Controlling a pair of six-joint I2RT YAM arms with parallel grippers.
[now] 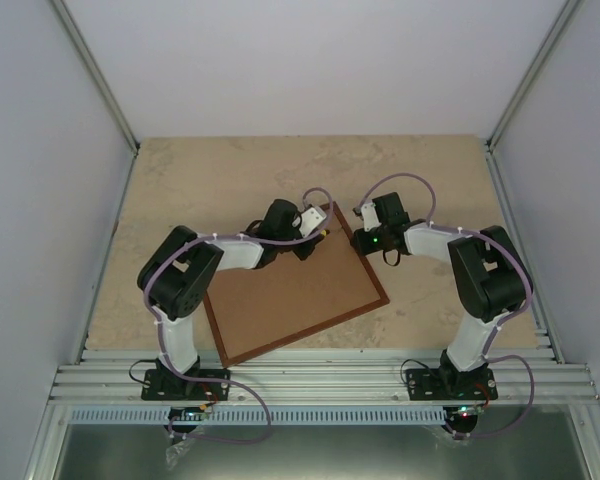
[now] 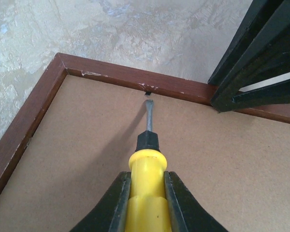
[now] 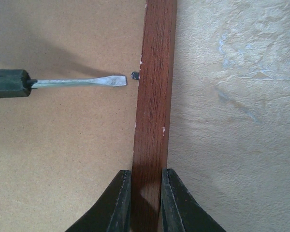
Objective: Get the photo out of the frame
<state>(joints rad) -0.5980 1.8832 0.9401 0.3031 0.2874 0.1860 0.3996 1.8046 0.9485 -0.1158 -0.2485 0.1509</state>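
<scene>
The frame [image 1: 290, 300] lies face down on the table, its brown fibreboard back up and its reddish-brown wooden edge [image 3: 154, 96] around it. The photo is hidden under the back. My left gripper [image 2: 146, 193] is shut on a yellow-handled screwdriver [image 2: 146, 164]. The flat blade [image 3: 87, 82] points at a small metal tab [image 3: 135, 75] on the inner side of the right edge and stops just short of it. My right gripper [image 3: 146, 193] is shut on that wooden edge, one finger on each side. In the top view both grippers meet at the frame's far corner [image 1: 330, 215].
The table top [image 1: 230, 180] is a beige mottled surface with white walls on three sides. The right gripper's black fingers [image 2: 251, 72] stand close to the right of the screwdriver tip. A metal rail [image 1: 320, 375] runs along the near edge.
</scene>
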